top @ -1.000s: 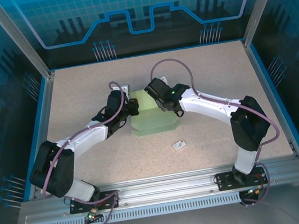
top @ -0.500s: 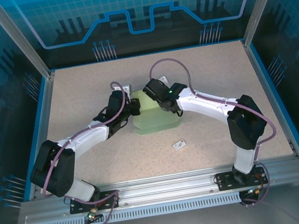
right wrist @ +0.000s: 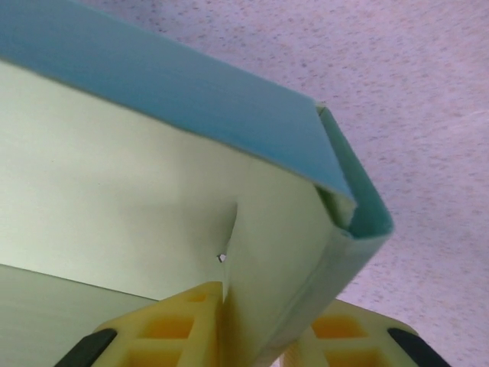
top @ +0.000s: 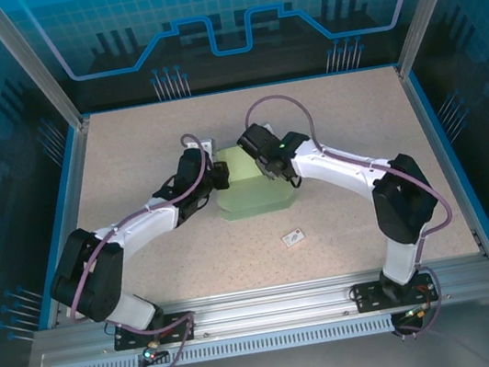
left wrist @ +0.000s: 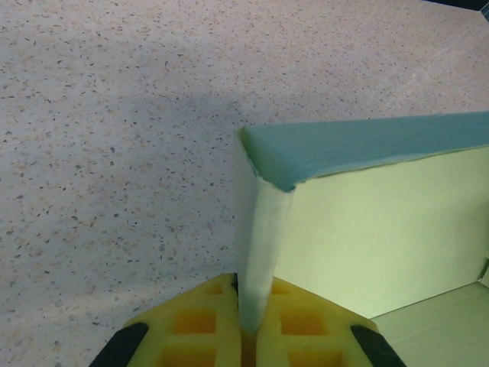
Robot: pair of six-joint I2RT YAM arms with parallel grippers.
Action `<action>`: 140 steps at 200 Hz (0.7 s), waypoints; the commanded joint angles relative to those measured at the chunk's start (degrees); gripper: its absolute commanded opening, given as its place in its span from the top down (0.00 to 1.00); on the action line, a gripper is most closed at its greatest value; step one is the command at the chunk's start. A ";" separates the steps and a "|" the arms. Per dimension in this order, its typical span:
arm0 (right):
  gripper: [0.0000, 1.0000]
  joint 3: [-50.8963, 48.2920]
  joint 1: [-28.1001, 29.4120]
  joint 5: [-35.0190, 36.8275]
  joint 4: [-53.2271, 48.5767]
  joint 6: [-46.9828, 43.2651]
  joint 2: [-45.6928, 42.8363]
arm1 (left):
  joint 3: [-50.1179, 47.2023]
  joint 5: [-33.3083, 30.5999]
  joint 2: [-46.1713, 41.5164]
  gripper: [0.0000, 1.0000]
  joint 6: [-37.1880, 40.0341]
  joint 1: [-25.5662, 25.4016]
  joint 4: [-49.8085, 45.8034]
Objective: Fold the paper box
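Editor: Where was the paper box [top: 251, 192] when this was taken?

Photographer: Near the middle of the speckled desk [top: 345, 112], partly raised, its pale green walls standing up between the two arms. A small white tag [top: 293, 238] lay apart from it on the near side.

Editor: And the left hand [left wrist: 248, 336]?

Photographer: Closed tight on the box's left end. Its yellow fingers [left wrist: 191, 329] pinched a thin upright wall edge-on, with a folded flap jutting from the top of that wall.

Editor: The right hand [right wrist: 260, 329]?

Photographer: It straddled the wall at the box's opposite end, one yellow finger on either side, beside a folded corner. The fingers stood a little apart. Whether they were pressing the card or had slack, I could not tell.
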 commanded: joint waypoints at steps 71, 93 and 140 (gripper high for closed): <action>0.70 -5.85 -3.64 -14.04 2.34 2.90 -3.58 | 0.74 -0.51 -0.03 0.98 1.28 0.23 -0.04; 0.71 -5.99 -3.47 -13.31 2.14 3.14 -3.30 | 0.76 -0.65 -0.22 0.98 1.42 0.21 -0.25; 0.81 -3.06 -2.01 -4.29 -1.69 3.03 -0.81 | 0.57 -0.51 -0.46 0.98 1.46 0.23 -0.16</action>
